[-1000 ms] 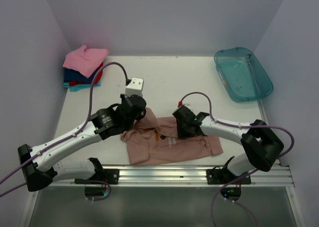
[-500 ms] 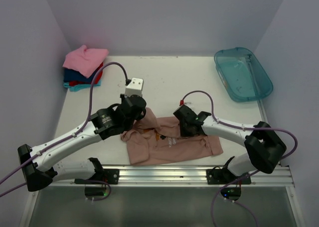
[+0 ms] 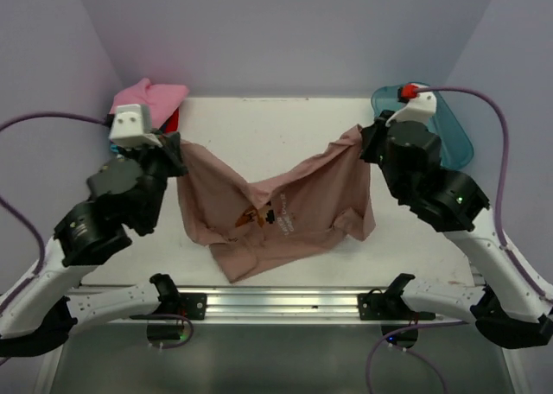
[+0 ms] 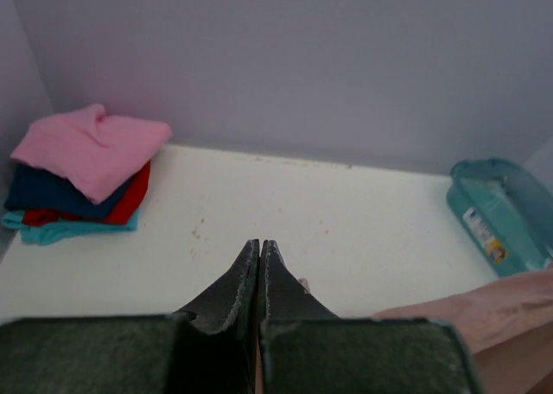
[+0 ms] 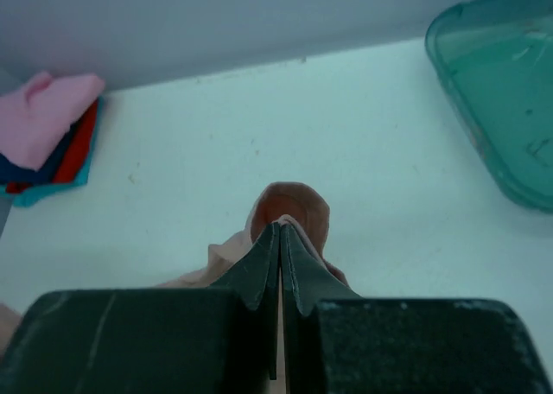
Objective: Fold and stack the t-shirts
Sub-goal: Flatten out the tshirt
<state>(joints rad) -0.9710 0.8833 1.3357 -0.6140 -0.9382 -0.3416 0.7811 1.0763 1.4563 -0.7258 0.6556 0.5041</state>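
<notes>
Inside the white-walled enclosure, seen from above:

1. White table (image 3: 285,126). It spans the floor of the cell, with both arm bases at its near edge.
2. Dusty pink-brown tee (image 3: 294,208). One piece, lifted over the middle of the table and strung between the two arms. It sags in the centre with the small chest print and white text facing up. Whether its lowest fold rests on the surface cannot be told.
3. Teal tub (image 3: 456,148). Translucent plastic, at the far right corner, partly behind the right arm.
4. Stack of folded tees (image 3: 154,96). At the far left corner. Bright pink lies on top, with blue, red and teal under it.
5. Left gripper (image 3: 178,150). Raised at the left, jaws pressed together and pinching the tee's left upper corner.
6. Right gripper (image 3: 366,140). Raised at the right, just before the tub. Its jaws are clamped on a bunched fold of the tee, which puffs out past the fingertips (image 5: 270,238).
</notes>
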